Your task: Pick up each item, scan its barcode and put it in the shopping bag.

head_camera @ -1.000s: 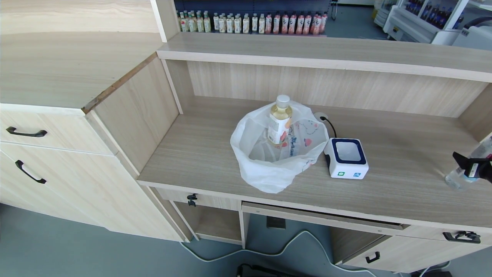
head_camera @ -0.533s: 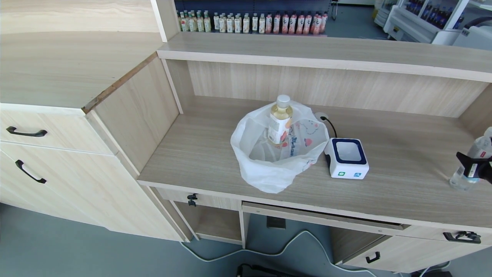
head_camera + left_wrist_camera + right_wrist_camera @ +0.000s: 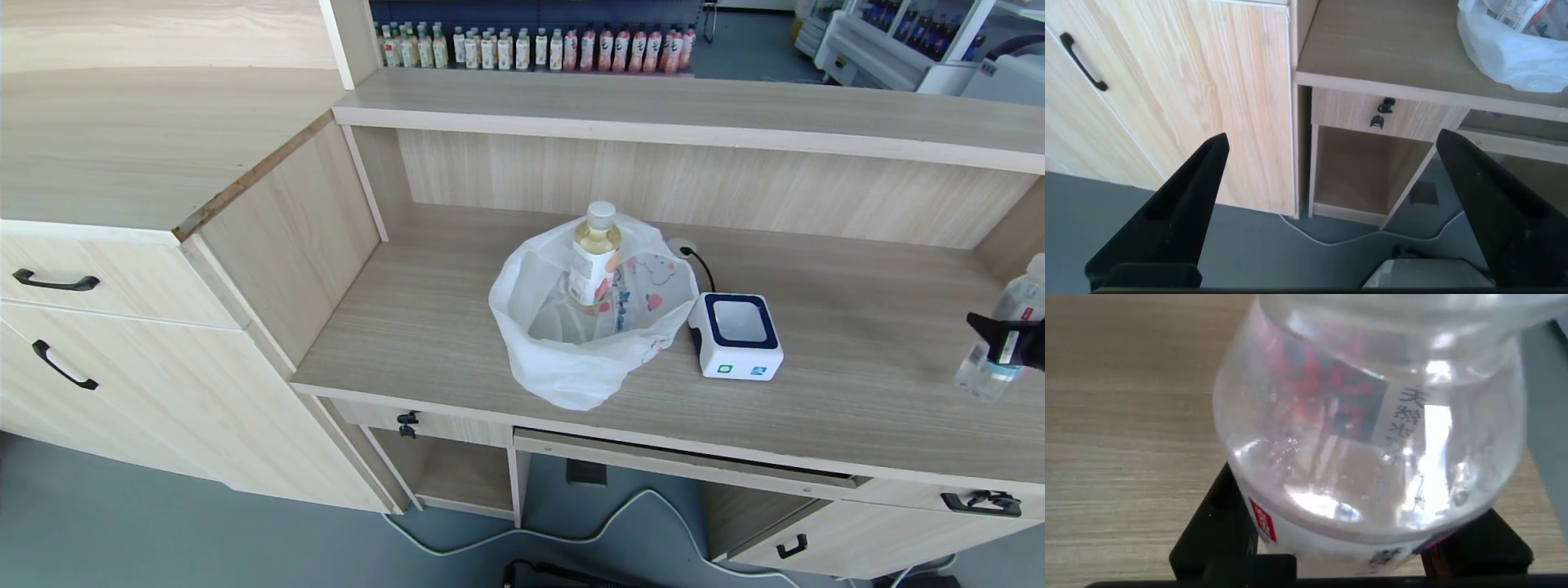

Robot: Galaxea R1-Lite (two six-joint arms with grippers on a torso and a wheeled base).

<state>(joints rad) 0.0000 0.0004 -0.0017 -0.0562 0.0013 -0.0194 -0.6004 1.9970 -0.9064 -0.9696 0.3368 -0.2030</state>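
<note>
Gripping the water bottle [image 3: 982,380] clamped in my right gripper [image 3: 1007,346], well right of the scanner [image 3: 735,335], left gripper [image 3: 1333,140] fingers apart, I judge scanning comes next: bring its barcode over the scanner.

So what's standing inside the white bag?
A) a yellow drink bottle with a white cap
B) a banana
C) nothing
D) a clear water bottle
A: the yellow drink bottle stands upright in the shopping bag; the clear bottle is held in the right tool.
</note>
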